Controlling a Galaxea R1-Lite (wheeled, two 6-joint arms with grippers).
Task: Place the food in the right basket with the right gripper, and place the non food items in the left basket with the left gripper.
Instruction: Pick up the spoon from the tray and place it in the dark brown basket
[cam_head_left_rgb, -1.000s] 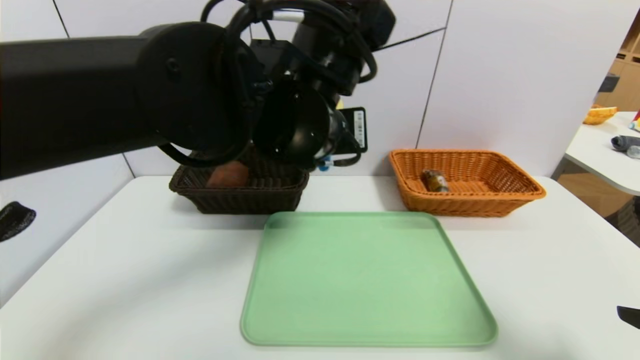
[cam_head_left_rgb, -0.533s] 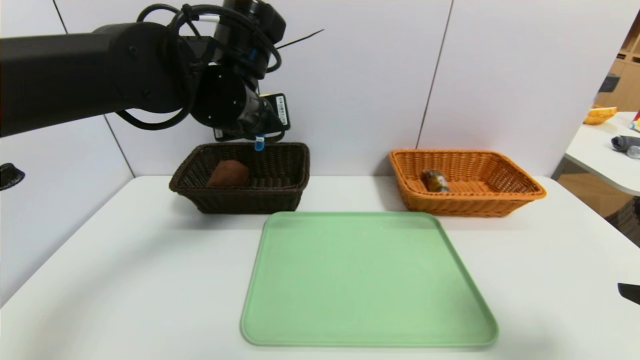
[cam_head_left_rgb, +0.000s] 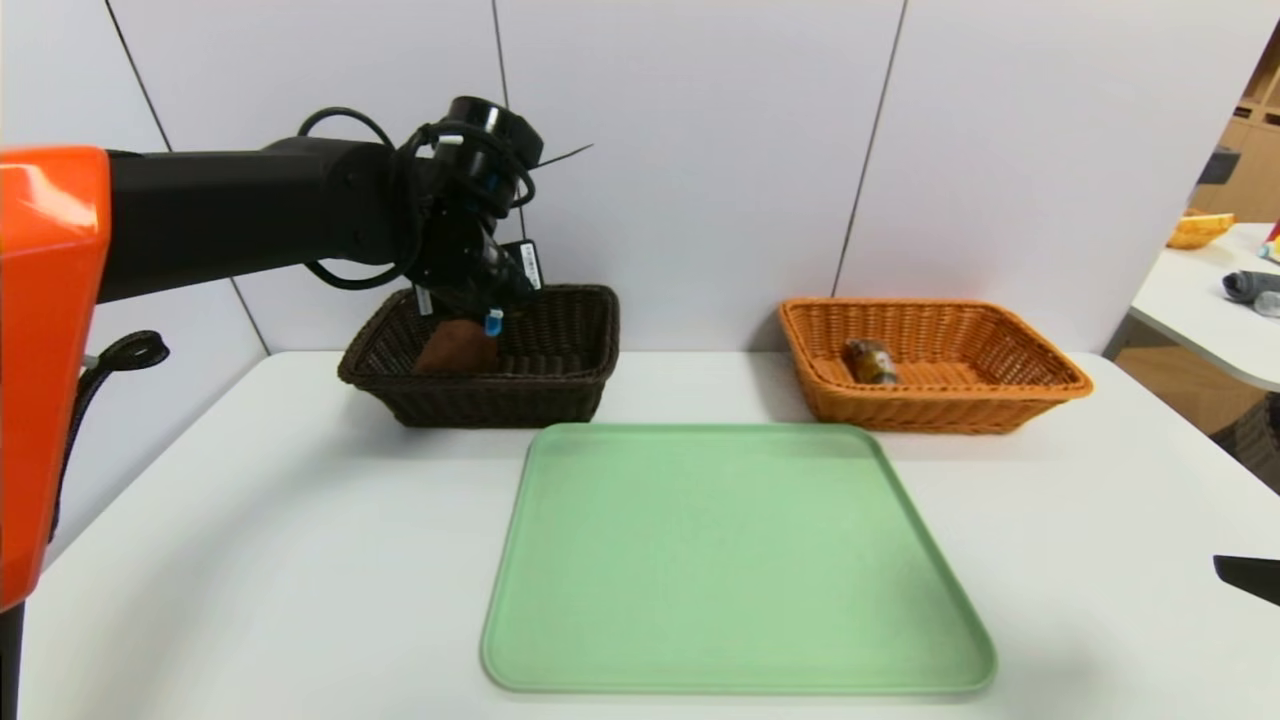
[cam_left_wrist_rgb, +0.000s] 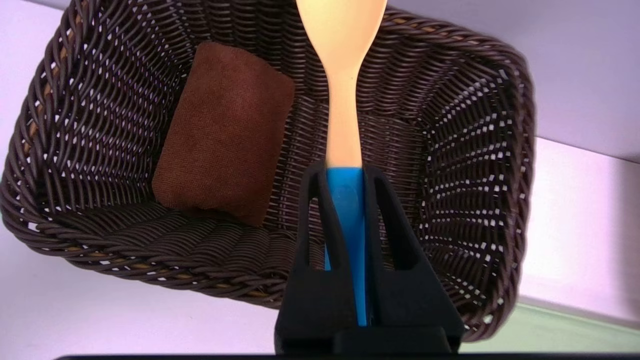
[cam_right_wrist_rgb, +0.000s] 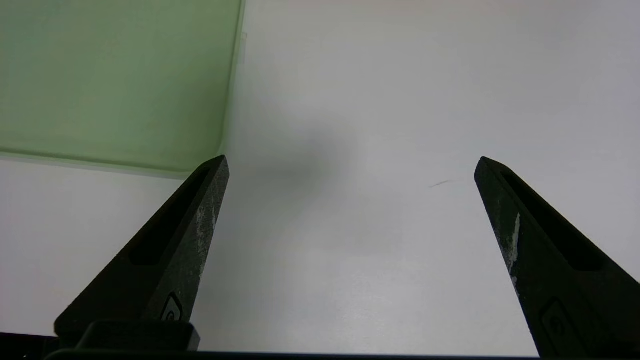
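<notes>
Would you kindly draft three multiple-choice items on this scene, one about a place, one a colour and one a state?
1. Where does the dark brown rolled towel lie?
A. in the dark brown woven basket
B. on the flat green plastic tray
C. in the orange woven basket

2. What colour is the pale yellow spoon's handle?
A. red
B. blue
C. green

3. How is the left gripper?
A. open, empty
B. shut on the towel
C. shut on the spoon

Answers: 1 A, it rests against the basket's inner wall; 2 B, blue shows between the fingers; 3 C, both fingers clamp the handle over the dark basket.

Left end effector (cam_head_left_rgb: 490, 300) over left basket (cam_head_left_rgb: 560, 385), holding spoon (cam_head_left_rgb: 493, 322)
</notes>
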